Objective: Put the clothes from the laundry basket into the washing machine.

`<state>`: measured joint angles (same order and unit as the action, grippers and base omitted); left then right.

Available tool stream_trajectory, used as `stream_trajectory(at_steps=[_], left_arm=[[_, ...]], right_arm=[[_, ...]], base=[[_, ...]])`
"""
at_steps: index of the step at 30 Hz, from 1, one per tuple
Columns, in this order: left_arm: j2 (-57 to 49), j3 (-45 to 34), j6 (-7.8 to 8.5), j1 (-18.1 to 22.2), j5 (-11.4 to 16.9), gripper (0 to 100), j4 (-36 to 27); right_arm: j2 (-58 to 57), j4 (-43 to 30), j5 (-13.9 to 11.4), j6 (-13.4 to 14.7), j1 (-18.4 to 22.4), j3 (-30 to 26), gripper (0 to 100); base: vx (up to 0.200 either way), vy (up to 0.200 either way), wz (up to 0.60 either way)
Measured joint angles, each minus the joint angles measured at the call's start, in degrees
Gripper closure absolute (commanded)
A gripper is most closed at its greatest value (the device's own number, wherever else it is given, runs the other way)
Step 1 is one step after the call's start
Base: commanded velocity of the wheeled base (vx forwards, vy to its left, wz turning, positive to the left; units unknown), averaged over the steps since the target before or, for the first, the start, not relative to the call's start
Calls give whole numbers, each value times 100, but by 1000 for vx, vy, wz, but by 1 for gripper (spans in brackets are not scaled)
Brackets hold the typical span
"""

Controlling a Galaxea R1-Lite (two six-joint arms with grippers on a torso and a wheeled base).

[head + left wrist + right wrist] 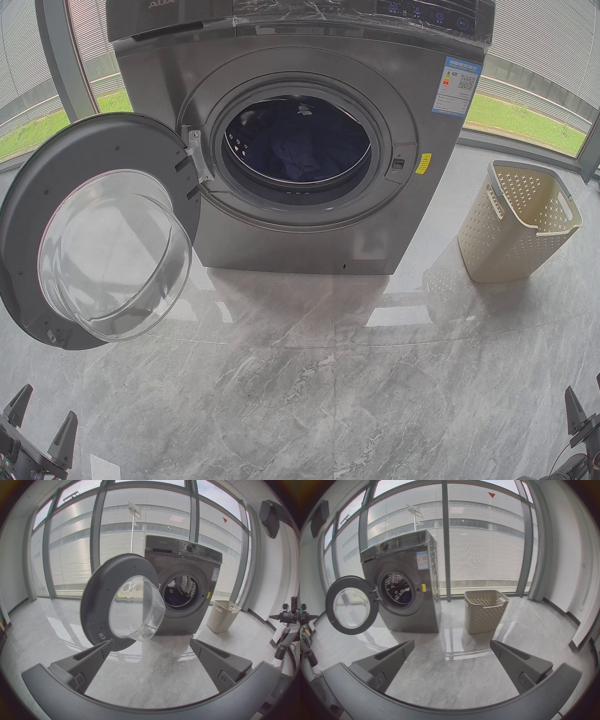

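Note:
A grey front-loading washing machine [300, 144] stands ahead with its round door [94, 231] swung wide open to the left. Dark blue clothes [294, 150] lie inside the drum. A cream perforated laundry basket [519, 219] sits on the floor to the machine's right, and no clothes are visible in it. My left gripper [40, 415] is low at the near left, open and holding nothing; its fingers [93, 658] spread wide. My right gripper [451, 648] is low at the near right, also open and holding nothing, well back from the basket [484, 609].
Polished grey marble floor [325, 387] stretches between me and the machine. Tall glass windows [487, 542] run behind the washing machine [403, 583] and basket. The open door [122, 602] juts out over the floor on the left side.

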<state>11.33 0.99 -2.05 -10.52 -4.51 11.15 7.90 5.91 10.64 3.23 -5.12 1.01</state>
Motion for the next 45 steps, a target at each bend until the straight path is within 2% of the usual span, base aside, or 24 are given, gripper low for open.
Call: stream_trajectory(at_steps=[3, 5, 8, 11, 13, 16, 18, 27, 45], left_arm=[[-358, 0, 101, 440, 101, 0, -265], [-549, 0, 249, 724, 154, 0, -434], [-753, 0, 425, 947, 187, 0, -585], [-894, 0, 458, 1017, 140, 0, -680], [-951, 0, 405, 1034, 82, 0, -736], [-1007, 2, 85, 1042, 84, 0, -875], [-1029, 2, -27, 1042, 139, 0, -1089], [-1064, 2, -62, 1041, 260, 0, -1118], [-1067, 0, -60, 1034, 235, 0, -1115]], right_arm=[[-134, -85, -123, -85, 418, 0, 0], [-234, -212, -383, -168, 611, 0, 0], [-394, -472, -952, -266, 685, 0, 0], [-516, -553, -1176, -285, 672, 0, 0], [-578, -581, -1111, -299, 635, 0, 0], [-641, -618, -1024, -323, 591, 0, 0], [-667, -662, -1035, -330, 564, 0, 0], [-711, -629, -1064, -358, 533, 0, 0], [-716, -616, -1069, -356, 528, 0, 0]], base=[[0, 0, 0], [0, 0, 0], [0, 0, 0], [0, 0, 0], [0, 0, 0], [0, 0, 0], [0, 200, 0], [0, 200, 0], [0, 200, 0]])
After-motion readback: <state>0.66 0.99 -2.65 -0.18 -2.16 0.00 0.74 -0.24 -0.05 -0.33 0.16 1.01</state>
